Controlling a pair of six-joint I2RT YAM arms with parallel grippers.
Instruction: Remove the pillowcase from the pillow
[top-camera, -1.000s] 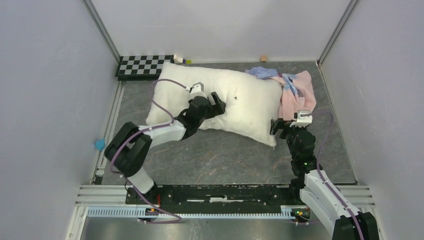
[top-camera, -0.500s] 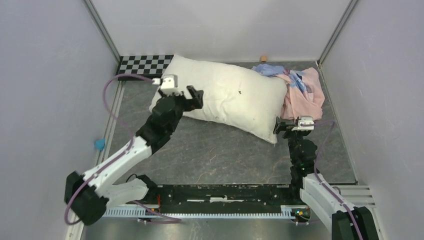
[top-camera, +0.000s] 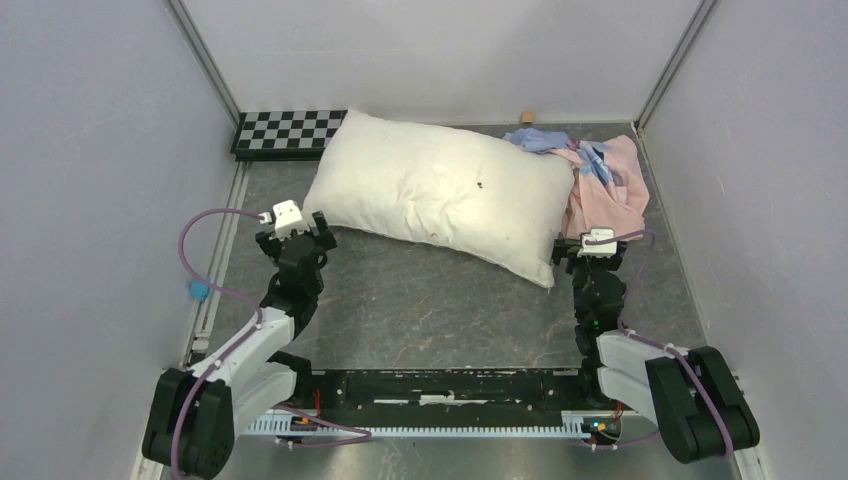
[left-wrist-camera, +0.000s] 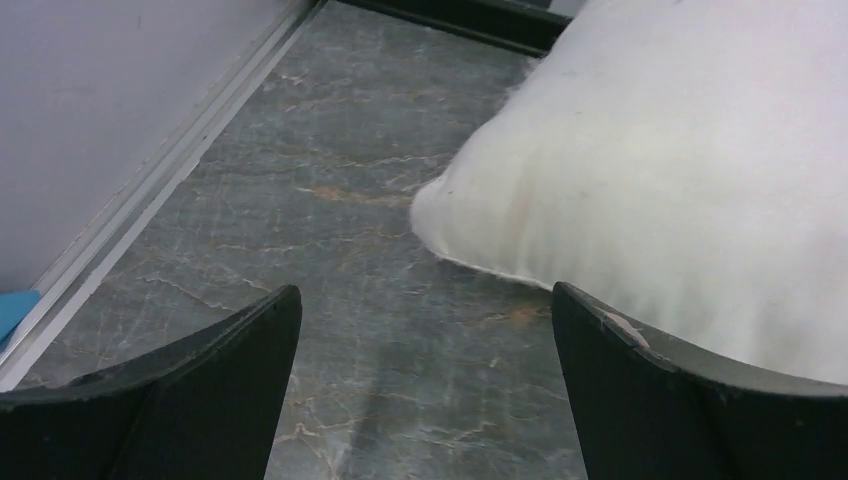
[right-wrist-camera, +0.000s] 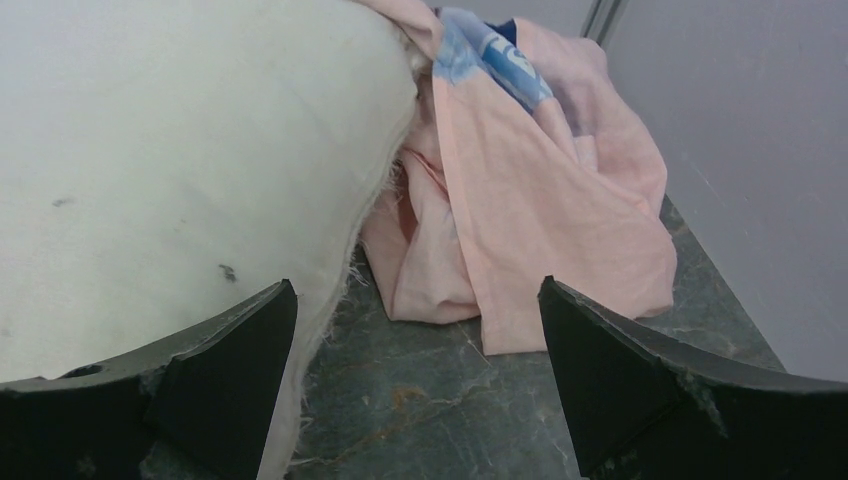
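Both my arms reach out from their bases over the table. The left gripper (top-camera: 293, 237) hangs over the table (top-camera: 430, 310) just off the pillow's near-left corner, jaws spread wide, nothing in them. The right gripper (top-camera: 588, 252) is the same, wide and empty, by the pillow's near-right corner. The pillow (top-camera: 440, 190) lies bare across the middle. The pillowcase (top-camera: 605, 185) is heaped mostly pink side out against its right end, by the far right corner.

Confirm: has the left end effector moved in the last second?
Yes. The left end effector has pulled back off the pillow, toward the left wall.
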